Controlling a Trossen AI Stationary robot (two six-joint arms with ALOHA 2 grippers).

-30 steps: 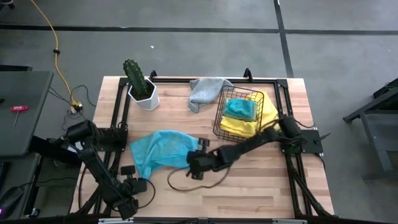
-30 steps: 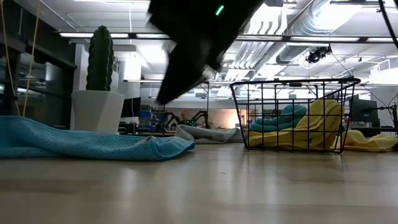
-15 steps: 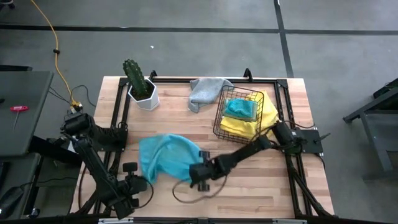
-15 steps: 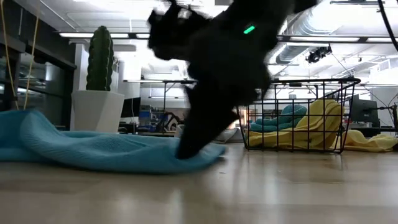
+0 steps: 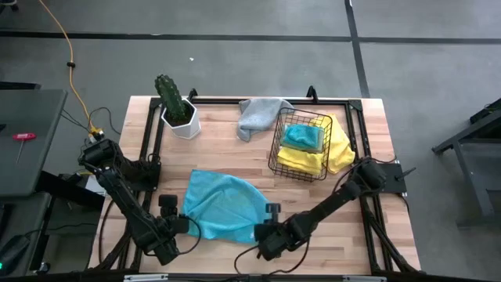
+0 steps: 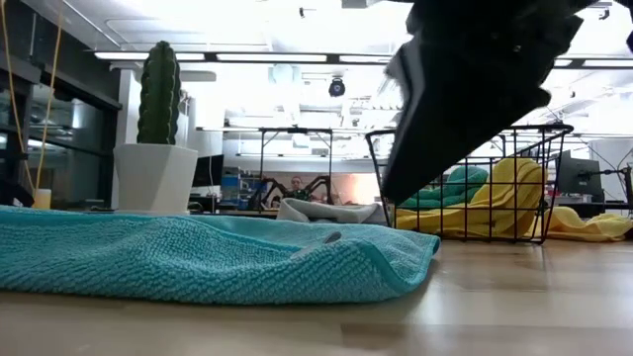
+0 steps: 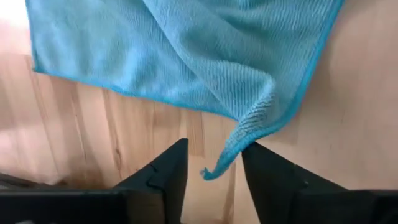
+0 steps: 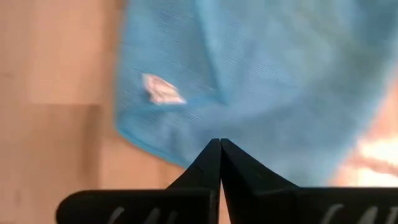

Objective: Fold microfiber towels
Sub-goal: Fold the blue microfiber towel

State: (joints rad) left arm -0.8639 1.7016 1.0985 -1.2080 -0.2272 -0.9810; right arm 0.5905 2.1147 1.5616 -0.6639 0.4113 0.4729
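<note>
High view: a teal towel [image 5: 223, 205] lies spread on the surface [image 5: 329, 243], left end effector [image 5: 182, 224] parted at its corner, right end effector [image 5: 266, 233] pressed together beside it.

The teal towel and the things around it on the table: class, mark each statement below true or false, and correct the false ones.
1. The teal towel lies spread on the table. True.
2. The left gripper is clamped shut on the towel. False: its fingers stand apart, with a towel corner hanging loose between them.
3. The right gripper is shut. True.
4. The basket is empty. False: it holds a teal cloth on a yellow one.
5. The grey towel lies inside the basket. False: it lies on the table beside it.
</note>
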